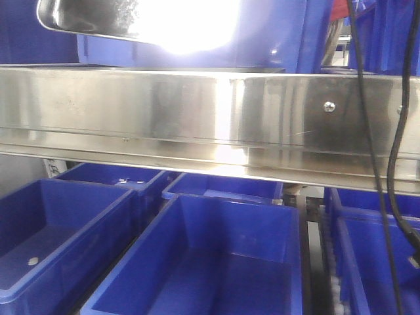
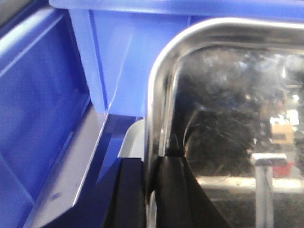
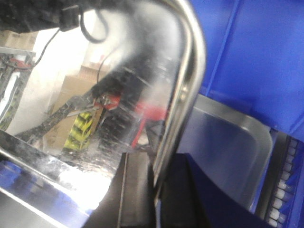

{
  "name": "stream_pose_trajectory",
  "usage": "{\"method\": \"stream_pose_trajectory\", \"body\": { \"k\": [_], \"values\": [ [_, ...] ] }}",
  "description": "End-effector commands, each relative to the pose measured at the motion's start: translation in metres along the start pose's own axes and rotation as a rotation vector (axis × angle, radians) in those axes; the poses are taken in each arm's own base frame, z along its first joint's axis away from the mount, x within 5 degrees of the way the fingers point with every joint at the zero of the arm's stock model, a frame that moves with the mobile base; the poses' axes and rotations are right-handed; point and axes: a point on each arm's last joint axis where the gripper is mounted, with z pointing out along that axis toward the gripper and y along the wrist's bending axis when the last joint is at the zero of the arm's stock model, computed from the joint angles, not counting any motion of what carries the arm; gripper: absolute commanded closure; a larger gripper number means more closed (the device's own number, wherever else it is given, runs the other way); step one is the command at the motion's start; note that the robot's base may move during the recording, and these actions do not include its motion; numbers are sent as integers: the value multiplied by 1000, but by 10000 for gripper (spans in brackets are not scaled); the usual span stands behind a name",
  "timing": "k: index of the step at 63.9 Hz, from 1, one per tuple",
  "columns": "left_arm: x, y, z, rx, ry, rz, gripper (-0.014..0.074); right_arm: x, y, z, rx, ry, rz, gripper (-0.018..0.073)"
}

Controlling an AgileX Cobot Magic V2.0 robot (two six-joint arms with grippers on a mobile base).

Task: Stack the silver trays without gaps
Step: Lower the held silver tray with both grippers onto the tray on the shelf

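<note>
One held silver tray [image 1: 85, 16] up high, a second silver tray [image 3: 228, 142] waiting below, so no stack yet!

Left tool [image 2: 159, 161] is pinched tight on the held silver tray's rim, black fingers [image 2: 128, 194] either side, and right tool [image 3: 159, 175] is clamped the same way on the far rim. The tray hangs above the steel shelf rail [image 1: 197, 111]. My read: the lift is done, while lowering it and seating it flush into the second silver tray, beside a blue bin wall [image 3: 266, 57], is left. Under the shelf surface sit open blue bins [image 1: 216, 262], with black cables [image 1: 367, 131] dangling at the right. Cardboard boxes show only as reflections.
</note>
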Motion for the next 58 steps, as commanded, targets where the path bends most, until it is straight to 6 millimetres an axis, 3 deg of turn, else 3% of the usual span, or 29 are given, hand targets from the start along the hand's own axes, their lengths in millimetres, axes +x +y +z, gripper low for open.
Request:
{"method": "stream_pose_trajectory", "body": {
  "k": [1,19,37,53,58],
  "values": [
    [-7,-5,-3,40,-53,-49,613,-4,7,-3,-37,-37,-9,629],
    [4,-1,-5,-8,132,-106,613,-1,3,-3,-8,9,78,629],
    [-11,-1,-5,-14,185,-70,613,-3,-18,0,17,56,211,629],
    [3,-5,16,-23,269,-55,609,-2,-18,1,14,59,210,629],
    [7,-5,20,-29,294,-53,556,-2,-18,0,14,61,211,629]
  ]
}}
